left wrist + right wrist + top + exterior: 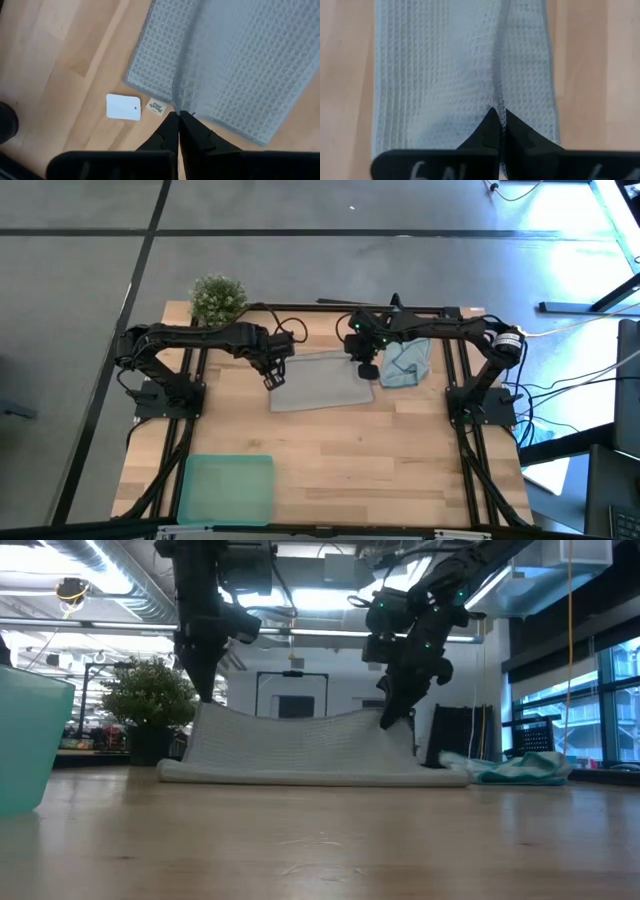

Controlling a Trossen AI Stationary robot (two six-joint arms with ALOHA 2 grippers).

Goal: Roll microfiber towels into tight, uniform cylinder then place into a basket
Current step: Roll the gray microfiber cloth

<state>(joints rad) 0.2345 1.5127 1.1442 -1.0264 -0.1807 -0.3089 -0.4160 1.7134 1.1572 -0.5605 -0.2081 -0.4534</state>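
The pale grey towel (320,383) lies across the far middle of the table. Its lower part (310,774) rests on the wood, and one hemmed edge (290,718) is raised between my two grippers. My left gripper (205,695) is shut on that edge's left end and my right gripper (385,720) on its right end. A white tag (123,107) lies on the wood by the towel's left corner. The light blue towel (405,363) lies crumpled just to the right of the grey one. The mint-green basket (227,488) stands at the near left. My left gripper pinches the grey towel's hemmed edge (181,107) between its two fingertips, coming from above and pointing steeply down. That end is lifted clear of the table, and the cloth below it slopes down to the wood. My right gripper pinches the same hemmed edge (499,102) at its right end between its two fingertips, slanting down from above. The cloth between the two grippers sags a little, and the towel's lower part stays on the table.
A potted plant (217,298) stands at the far left corner, behind the left arm. Bare wood (380,470) stretches from the towel to the near edge, to the right of the basket.
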